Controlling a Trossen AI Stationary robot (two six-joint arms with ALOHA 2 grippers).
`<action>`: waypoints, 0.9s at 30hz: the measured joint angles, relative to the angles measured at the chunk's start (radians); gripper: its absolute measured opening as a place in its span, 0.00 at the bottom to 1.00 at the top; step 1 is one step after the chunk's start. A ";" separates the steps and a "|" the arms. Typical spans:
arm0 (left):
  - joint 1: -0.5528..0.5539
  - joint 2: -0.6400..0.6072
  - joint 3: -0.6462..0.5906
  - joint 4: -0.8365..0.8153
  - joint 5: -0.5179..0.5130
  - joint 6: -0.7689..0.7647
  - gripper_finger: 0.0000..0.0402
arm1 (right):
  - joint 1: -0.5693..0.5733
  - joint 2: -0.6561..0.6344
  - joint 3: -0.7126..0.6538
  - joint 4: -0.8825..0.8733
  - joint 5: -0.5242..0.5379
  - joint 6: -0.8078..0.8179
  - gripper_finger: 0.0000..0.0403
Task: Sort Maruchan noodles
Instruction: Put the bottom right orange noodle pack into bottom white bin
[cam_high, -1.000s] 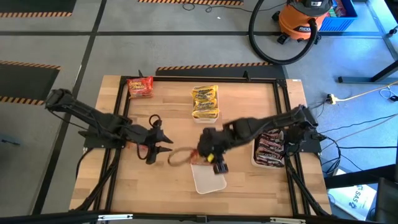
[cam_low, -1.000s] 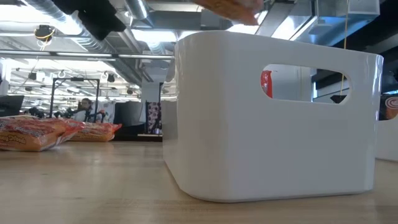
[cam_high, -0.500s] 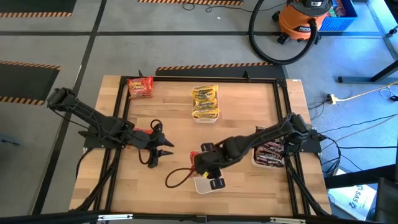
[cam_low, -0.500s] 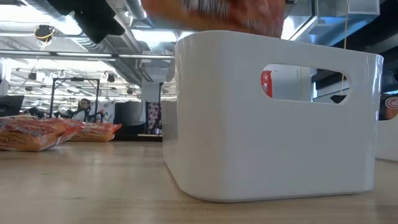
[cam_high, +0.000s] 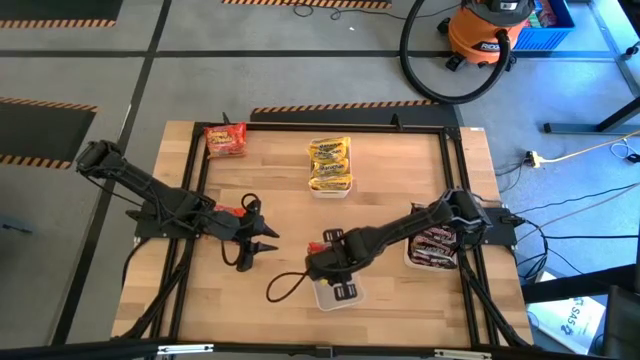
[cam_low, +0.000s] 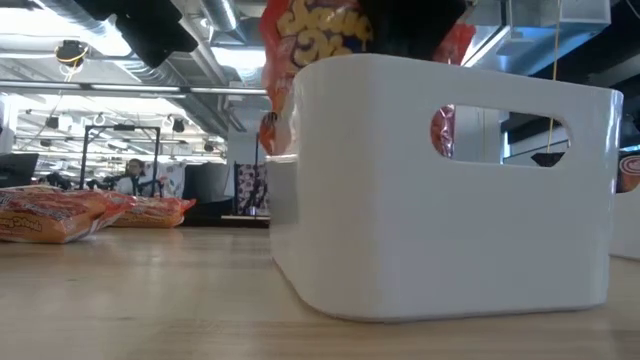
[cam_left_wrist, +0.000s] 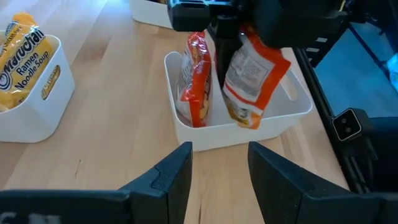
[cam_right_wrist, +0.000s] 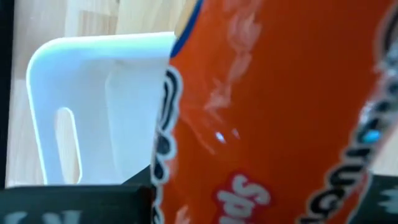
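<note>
A white tray (cam_high: 350, 298) sits near the table's near edge, seen close in the low view (cam_low: 450, 190). One orange-red noodle packet (cam_left_wrist: 194, 81) stands on edge inside it, leaning on the wall. My right gripper (cam_high: 335, 268) is over the tray, shut on a second orange-red packet (cam_left_wrist: 255, 74), which fills the right wrist view (cam_right_wrist: 280, 112). My left gripper (cam_high: 258, 240) waits open to the left of the tray; its fingers frame the left wrist view (cam_left_wrist: 217, 180). Yellow packets (cam_high: 330, 163) fill a far tray, dark packets (cam_high: 433, 240) a right one, and red packets (cam_high: 225, 140) lie loose at the far left. My right gripper pinches the orange-red packet between its two fingers at the upper end (cam_left_wrist: 249, 43), coming from above and pointing down. One finger (cam_left_wrist: 219, 62) shows on the side facing the other packet. The packet hangs tilted, lower end (cam_left_wrist: 245, 118) at the tray's rim.
A loop of dark cable (cam_high: 285, 285) hangs from my right gripper, just left of the near tray. Black frame rails (cam_high: 455, 180) run along the table's sides. Bare wood (cam_high: 390, 190) lies between the trays. An orange shop vacuum (cam_high: 490, 30) stands on the floor beyond the table.
My right gripper has moved toward the near edge and down over the white tray, carrying the orange-red packet. The packet, level above the tray's rim a second ago, now hangs tilted with its lower end at the tray's rim.
</note>
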 joint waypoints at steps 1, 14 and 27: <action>0.000 0.000 0.000 0.000 0.000 0.000 0.37 | -0.001 0.000 0.000 0.000 -0.005 0.000 0.32; 0.000 0.000 0.000 0.001 0.001 0.001 0.37 | -0.014 -0.001 0.035 -0.006 0.004 -0.001 0.32; 0.000 0.000 0.000 0.001 0.001 0.026 0.37 | -0.013 -0.004 0.070 -0.067 -0.005 0.022 0.33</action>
